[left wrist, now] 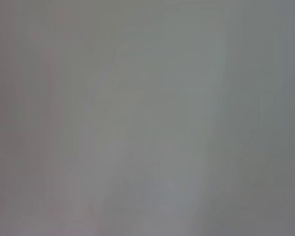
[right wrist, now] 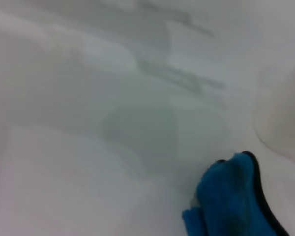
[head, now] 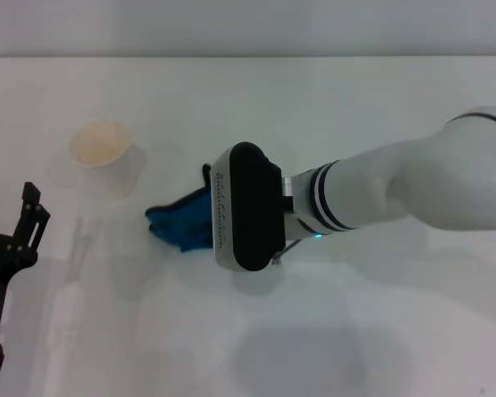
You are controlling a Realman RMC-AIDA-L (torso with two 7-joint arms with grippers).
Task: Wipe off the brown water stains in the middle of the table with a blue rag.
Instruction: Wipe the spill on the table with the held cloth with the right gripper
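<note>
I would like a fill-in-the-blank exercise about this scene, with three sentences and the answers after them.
1. The rag bunched under the right arm's claw is ____ in colour.
2. The white cup stands on the table toward the robot's ____ side of the rag.
3. The left claw waits near the table's ____ edge, away from the rag.

Answers: blue; left; left

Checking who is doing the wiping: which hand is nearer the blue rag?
Right. The right hand is directly at the blue rag mid-table; the left hand sits apart at the table's left edge.
</note>
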